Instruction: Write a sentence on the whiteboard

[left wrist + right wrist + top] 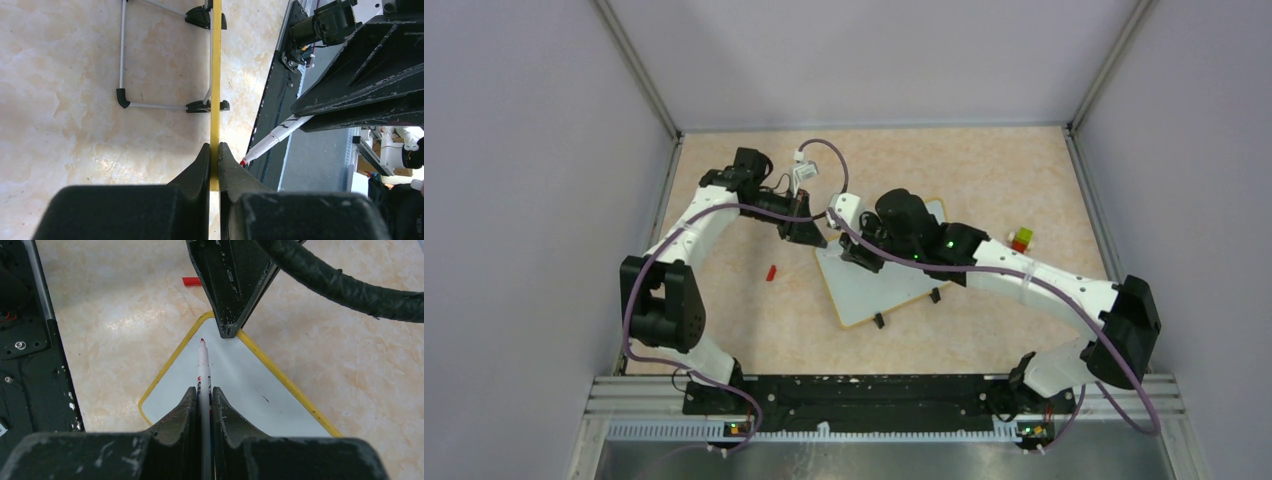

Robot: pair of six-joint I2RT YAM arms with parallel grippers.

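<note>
My left claw is closed down tight on the yellow rim of the whiteboard, pinching the thin edge between both fingers at the board's far corner. The rest of the board runs away from that claw toward the arm bases. The panel looks light, thin and stiff, and I judge its glossy face slick enough to skate under pen pressure. The rim at a corner seems the right place to hold it, clear of the writing face. No writing shows on the part I can see. My right claw is shut on the marker, whose red tip points ahead of its fingers, just short of the left claw, above or on the white surface; I cannot tell which. A red cap lies beyond the corner on the table.
</note>
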